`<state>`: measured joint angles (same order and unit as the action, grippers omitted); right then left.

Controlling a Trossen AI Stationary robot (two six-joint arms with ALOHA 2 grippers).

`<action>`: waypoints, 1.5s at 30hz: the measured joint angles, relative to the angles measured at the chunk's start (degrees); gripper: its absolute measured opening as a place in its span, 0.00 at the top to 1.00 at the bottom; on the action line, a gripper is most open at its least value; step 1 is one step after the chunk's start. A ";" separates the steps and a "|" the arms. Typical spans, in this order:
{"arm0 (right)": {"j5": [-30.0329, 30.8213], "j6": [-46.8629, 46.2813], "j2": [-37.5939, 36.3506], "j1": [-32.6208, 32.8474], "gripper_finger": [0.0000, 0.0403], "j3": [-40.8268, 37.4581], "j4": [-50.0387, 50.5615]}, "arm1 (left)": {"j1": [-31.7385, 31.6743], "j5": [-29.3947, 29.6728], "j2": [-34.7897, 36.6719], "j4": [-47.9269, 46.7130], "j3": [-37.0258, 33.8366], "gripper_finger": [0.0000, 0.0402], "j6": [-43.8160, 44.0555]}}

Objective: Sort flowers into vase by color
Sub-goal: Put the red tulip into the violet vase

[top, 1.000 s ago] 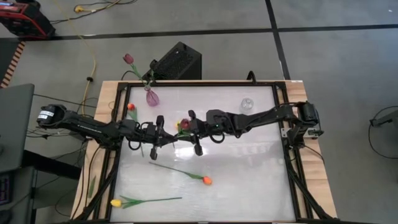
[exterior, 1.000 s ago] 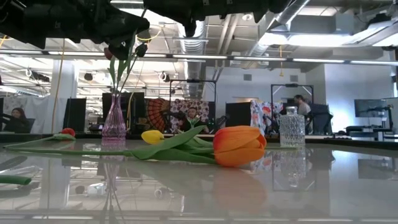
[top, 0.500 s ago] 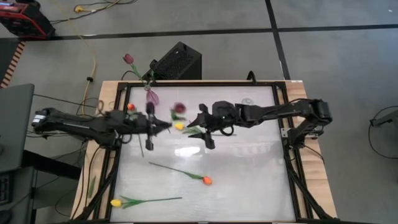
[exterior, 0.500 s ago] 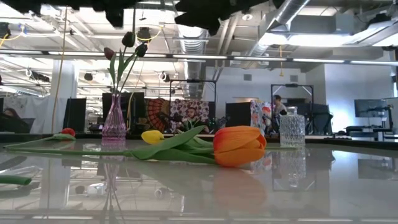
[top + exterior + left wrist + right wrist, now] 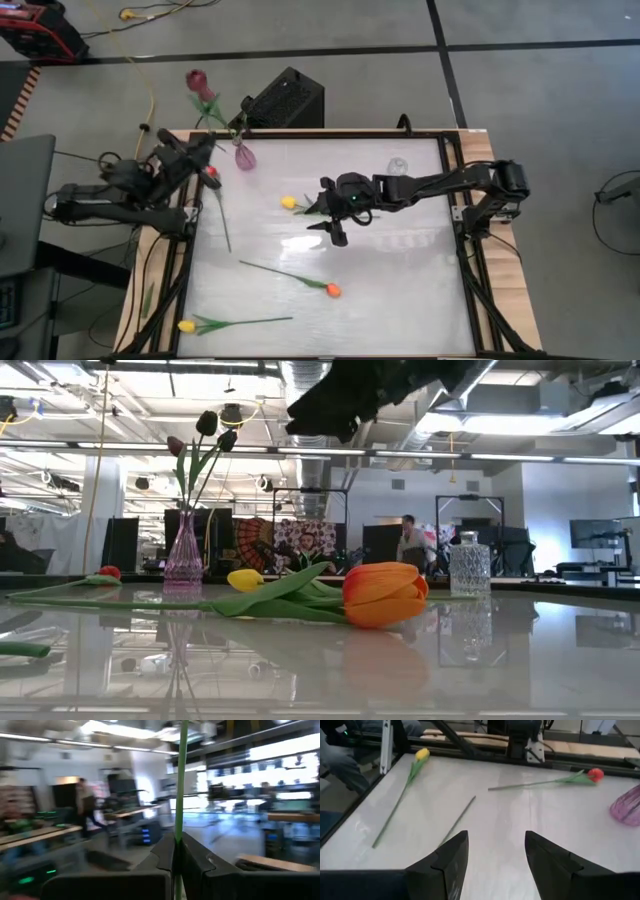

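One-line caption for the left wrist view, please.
Left hand shut on a thin green flower stem running straight up, blurred room beyond.

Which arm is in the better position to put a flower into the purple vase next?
Left. The left gripper is shut on a green stem and sits beside the purple vase. The right gripper is open and empty over the middle of the table, farther from the vase.

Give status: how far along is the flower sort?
Done: maroon tulips stand in the purple vase.
In hand: left gripper shut on a green stem; right gripper open, empty.
Left: yellow tulips, orange tulip and red tulip lie on the table.
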<state>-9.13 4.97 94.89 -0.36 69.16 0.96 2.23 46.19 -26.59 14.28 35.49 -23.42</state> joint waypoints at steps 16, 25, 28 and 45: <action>0.07 -1.62 -0.02 -0.06 0.46 -3.82 -7.48 | -34.37 -16.39 -7.00 1.00 0.06 1.00 9.12; 0.11 -4.55 -0.02 0.33 0.46 -6.78 -8.19 | -54.56 -36.23 -15.67 0.04 0.01 1.00 20.30; 0.13 -4.87 -0.02 0.37 0.46 -8.24 -9.51 | -57.23 -39.83 -17.43 0.04 0.01 1.00 22.07; 0.13 -4.55 0.02 0.35 0.46 -8.80 -8.83 | -58.17 -40.91 -13.04 5.01 -11.10 1.00 25.63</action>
<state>-8.99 0.43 94.91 -0.01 60.36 -7.86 -55.94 5.28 -39.64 19.29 24.40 2.22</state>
